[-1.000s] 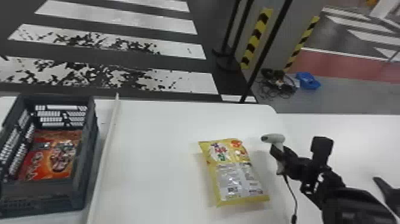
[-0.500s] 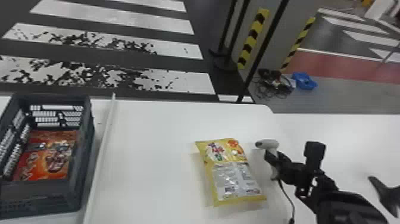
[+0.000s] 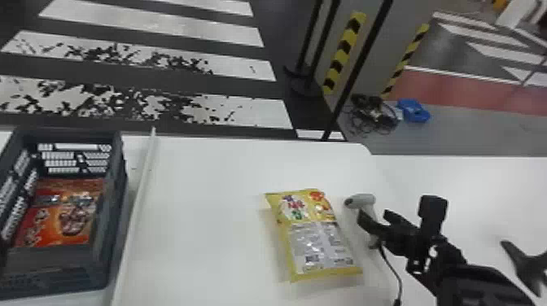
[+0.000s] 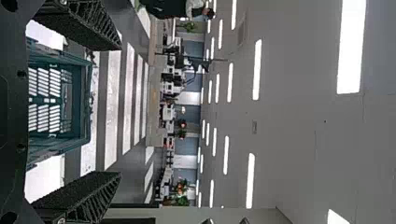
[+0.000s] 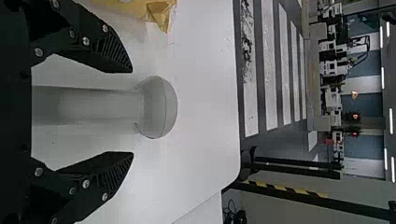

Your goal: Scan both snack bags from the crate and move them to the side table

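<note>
My right gripper [image 3: 374, 221] is at the scanner [image 3: 362, 200], right of the yellow snack bag [image 3: 317, 240] lying on the white table. In the right wrist view the right gripper [image 5: 133, 112] stands open, its fingers on either side of the pale scanner [image 5: 158, 107] without touching it; a corner of the yellow bag [image 5: 161, 11] shows there. The orange-red snack bag [image 3: 61, 217] lies inside the dark crate [image 3: 114, 228] at the left. My left gripper [image 4: 119, 112] is open with nothing between its fingers, facing the crate [image 4: 84, 102].
A thin white raised strip [image 3: 138, 203] runs along the table between crate and yellow bag. The scanner's black cable [image 3: 390, 264] trails toward the front edge. Dark posts [image 3: 354, 77] stand beyond the table's far edge, and a black stand-like object [image 3: 525, 264] is at the right.
The head view has shifted slightly, moving the whole scene a little left in it. The right gripper stays close by the scanner. No bag has been picked up.
</note>
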You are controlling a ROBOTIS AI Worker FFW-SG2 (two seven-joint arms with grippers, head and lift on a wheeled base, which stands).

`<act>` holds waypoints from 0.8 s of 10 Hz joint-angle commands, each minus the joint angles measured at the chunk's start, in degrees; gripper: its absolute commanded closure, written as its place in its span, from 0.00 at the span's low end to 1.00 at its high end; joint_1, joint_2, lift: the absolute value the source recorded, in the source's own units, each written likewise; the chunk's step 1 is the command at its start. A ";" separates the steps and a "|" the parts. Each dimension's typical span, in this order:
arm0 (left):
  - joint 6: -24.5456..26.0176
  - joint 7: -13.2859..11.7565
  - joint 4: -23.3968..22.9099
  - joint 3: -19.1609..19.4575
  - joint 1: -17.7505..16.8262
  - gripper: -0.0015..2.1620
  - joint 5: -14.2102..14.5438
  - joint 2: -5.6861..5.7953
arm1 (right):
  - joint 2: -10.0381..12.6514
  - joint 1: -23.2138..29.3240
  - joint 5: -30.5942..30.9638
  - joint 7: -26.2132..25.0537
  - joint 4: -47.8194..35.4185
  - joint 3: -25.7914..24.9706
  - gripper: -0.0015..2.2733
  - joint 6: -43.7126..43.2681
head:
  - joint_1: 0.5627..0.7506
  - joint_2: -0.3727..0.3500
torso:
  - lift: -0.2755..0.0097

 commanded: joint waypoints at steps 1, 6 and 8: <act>0.65 -0.09 -0.51 -0.06 0.10 0.02 -0.07 0.03 | 0.49 6.56 -4.08 -0.18 -10.70 -3.51 0.06 3.85 | 0.70 0.08 | 0.63; 2.94 -0.26 -1.12 -0.50 0.01 0.02 -0.07 0.56 | 6.55 14.47 -3.64 2.63 -32.41 -2.02 0.06 16.86 | 0.70 0.20 | 0.63; 5.58 -0.26 -0.86 -0.50 0.01 0.02 -0.07 0.47 | 7.69 13.51 1.10 3.24 -30.92 2.55 0.06 14.57 | 0.70 0.32 | 0.63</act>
